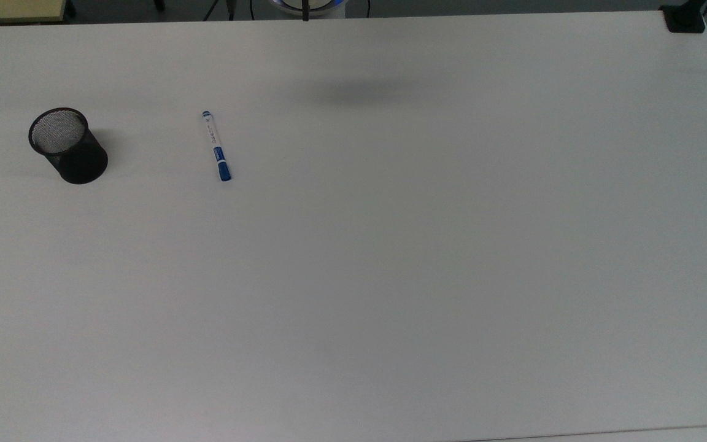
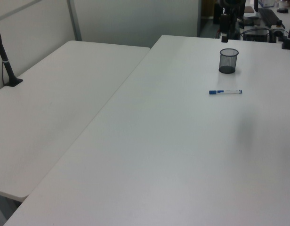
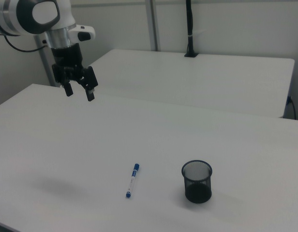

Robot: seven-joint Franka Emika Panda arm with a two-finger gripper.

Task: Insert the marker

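Observation:
The marker (image 1: 216, 146) lies flat on the white table (image 1: 390, 276), white barrel with a blue cap toward the top view's bottom; it also shows as the marker (image 2: 225, 92) and the marker (image 3: 132, 181). A black mesh cup (image 1: 66, 145) stands upright to the top view's left of it, empty, seen too as the cup (image 2: 228, 60) and the cup (image 3: 197, 181). My gripper (image 3: 79, 93) hangs high above the table at the right view's upper left, far from the marker, open with nothing between its fingers.
A second white table (image 2: 46, 108) adjoins on the left view's left, with a black pole clamped at its edge (image 2: 6, 61). A black clamp (image 1: 685, 18) sits at the top view's upper right corner.

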